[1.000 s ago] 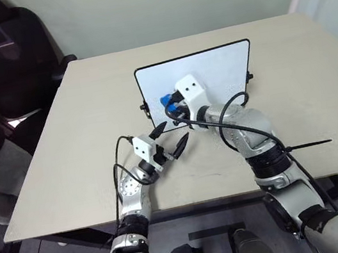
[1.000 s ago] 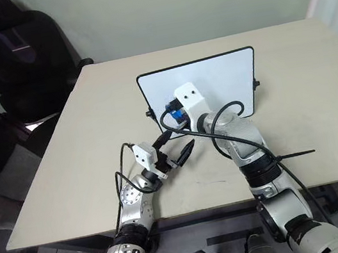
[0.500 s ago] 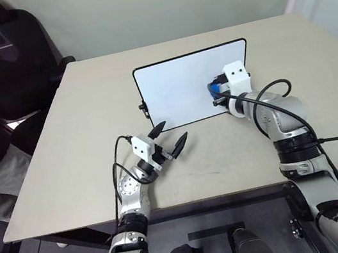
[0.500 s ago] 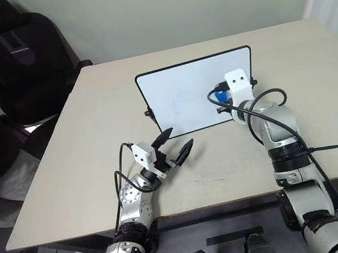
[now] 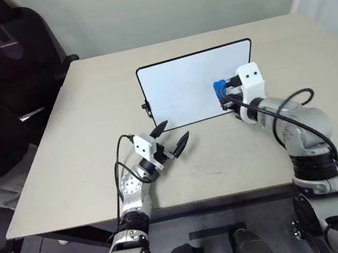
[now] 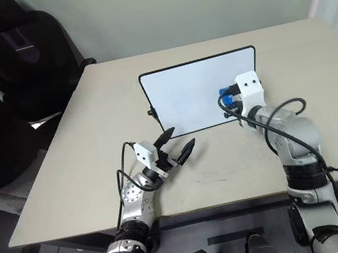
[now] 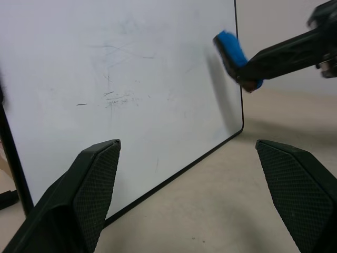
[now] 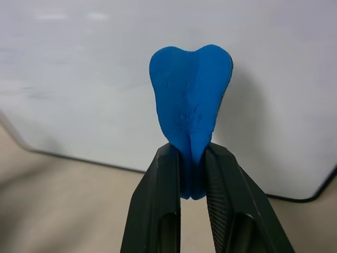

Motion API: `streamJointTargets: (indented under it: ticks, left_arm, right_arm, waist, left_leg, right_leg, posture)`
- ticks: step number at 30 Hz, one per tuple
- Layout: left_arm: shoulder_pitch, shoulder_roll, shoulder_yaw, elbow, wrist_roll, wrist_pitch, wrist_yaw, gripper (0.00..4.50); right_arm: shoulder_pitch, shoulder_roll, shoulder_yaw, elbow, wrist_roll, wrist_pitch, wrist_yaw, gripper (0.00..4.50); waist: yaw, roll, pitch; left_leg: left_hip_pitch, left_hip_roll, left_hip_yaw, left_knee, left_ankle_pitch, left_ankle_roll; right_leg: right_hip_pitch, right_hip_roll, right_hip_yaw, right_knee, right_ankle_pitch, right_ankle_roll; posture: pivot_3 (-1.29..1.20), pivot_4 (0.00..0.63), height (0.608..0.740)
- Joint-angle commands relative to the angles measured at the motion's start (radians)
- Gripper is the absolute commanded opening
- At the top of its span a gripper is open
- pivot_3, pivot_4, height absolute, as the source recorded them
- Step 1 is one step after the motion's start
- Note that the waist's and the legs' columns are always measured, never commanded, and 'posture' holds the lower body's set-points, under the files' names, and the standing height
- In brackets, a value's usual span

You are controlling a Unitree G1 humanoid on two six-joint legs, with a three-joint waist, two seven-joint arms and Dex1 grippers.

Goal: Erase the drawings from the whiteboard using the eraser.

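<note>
Right gripper [image 8: 190,174] clamps the eraser [image 8: 190,105] at the whiteboard's [image 5: 183,92] 4 o'clock area. Left gripper [image 5: 171,136] stands wide at its 7 o'clock.

The whiteboard [image 5: 188,87] is a white rectangular panel with a thin black frame, rounded corners and small black side tabs. It stands nearly upright on the table, its face toward the robot. The drawings [image 7: 118,97] appear as faint thin marks and smudges on the board's face; their colour cannot be told. The eraser [image 8: 189,110] is a bright blue soft block, pinched so that it folds, positioned at the board's right portion; contact with the surface cannot be confirmed
</note>
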Motion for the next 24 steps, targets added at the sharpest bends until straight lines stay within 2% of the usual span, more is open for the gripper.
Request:
streamJointTargets:
  ticks: [1, 8, 16, 20, 24]
  left_arm:
    - [0.026, -0.018, 0.002, 0.045, -0.012, -0.019, -0.001, 4.50]
    - [0.036, -0.018, -0.001, 0.040, -0.012, -0.021, -0.009, 4.50]
    - [0.018, -0.018, 0.000, 0.068, -0.010, -0.021, -0.015, 4.50]
    - [0.012, -0.019, 0.001, 0.081, -0.008, -0.028, -0.012, 4.50]
    - [0.009, -0.021, -0.001, 0.088, -0.004, -0.033, -0.006, 4.50]
  right_arm:
    - [0.063, -0.051, -0.091, -0.114, 0.035, 0.077, 0.004, 0.43]
    - [0.176, -0.172, -0.132, -0.101, 0.033, 0.248, 0.007, 0.43]
    - [0.163, -0.219, -0.058, -0.147, 0.095, 0.397, 0.059, 0.43]
    - [0.157, -0.217, -0.051, -0.138, 0.093, 0.393, 0.054, 1.61]
    - [0.145, -0.224, -0.065, -0.146, 0.101, 0.344, 0.068, 3.03]
  waist:
    - [0.004, 0.000, 0.000]
    - [0.000, -0.002, 0.001]
    - [-0.001, -0.001, 0.001]
    - [0.001, -0.001, 0.001]
    - [0.002, 0.000, 0.001]
  left_leg:
    - [0.000, 0.000, 0.000, 0.000, -0.001, 0.001]
    - [0.001, -0.001, 0.000, 0.000, -0.002, 0.001]
    - [0.001, -0.001, 0.000, 0.000, -0.003, 0.000]
    - [0.001, -0.001, 0.000, 0.000, -0.003, 0.001]
    - [0.001, -0.001, 0.000, 0.000, -0.002, 0.001]
  right_leg:
    - [0.000, 0.000, 0.000, -0.001, 0.000, 0.001]
    - [0.004, 0.000, 0.001, -0.002, 0.000, 0.000]
    - [0.004, 0.000, 0.001, -0.003, -0.001, 0.002]
    - [0.004, 0.000, 0.001, -0.003, -0.001, 0.002]
    - [0.004, 0.000, 0.001, -0.003, -0.001, 0.002]
  posture:
    - [0.00, 0.150, 0.726]
    - [0.00, 0.150, 0.726]
    - [0.00, 0.150, 0.726]
    - [0.00, 0.150, 0.726]
    - [0.00, 0.150, 0.726]
